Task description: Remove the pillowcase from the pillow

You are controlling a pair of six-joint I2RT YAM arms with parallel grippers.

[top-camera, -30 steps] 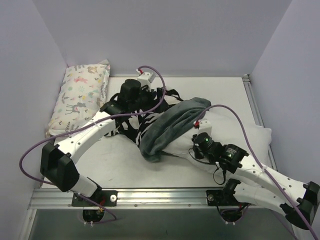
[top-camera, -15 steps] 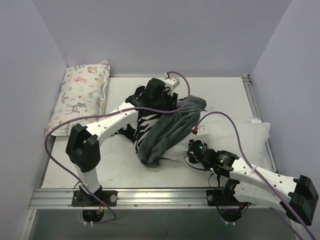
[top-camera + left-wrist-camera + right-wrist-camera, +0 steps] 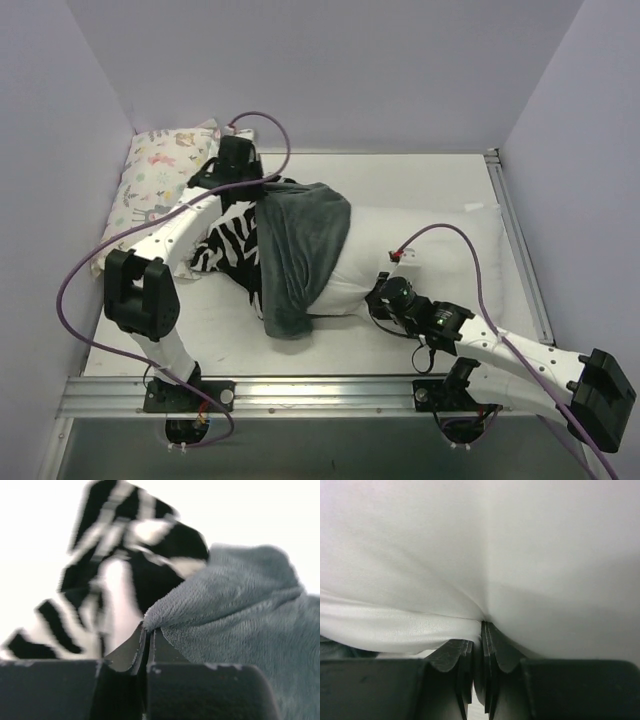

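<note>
The step in hand is the pulling off itself. The left gripper [image 3: 148, 630] is fully closed on the edge of the pillowcase [image 3: 298, 240], at the place where the grey plush side meets the zebra side. The right gripper [image 3: 481, 625] is also closed, and it pinches a fold of the white pillow [image 3: 430, 235] at its near edge, so I judge that it serves as an anchor.

The pillowcase lies bunched in the left half of the table [image 3: 420, 172]. It covers only the left end of the pillow, with the plush side folded over on top and the zebra side spread out toward the left edge. The rest of the pillow is bare and reaches almost to the right edge.

The task looks to me more than half done. The next move calls for a pull of the left gripper toward the left edge, away from the right gripper, until the last covered end comes free. Both grips must hold, because the plush can slip out. The printed pillow [image 3: 165, 190] in the far left corner is just beside the left arm, so there is not much room on that side.

The count: one pillowcase, one white pillow, one printed pillow, two arms, two grippers.
</note>
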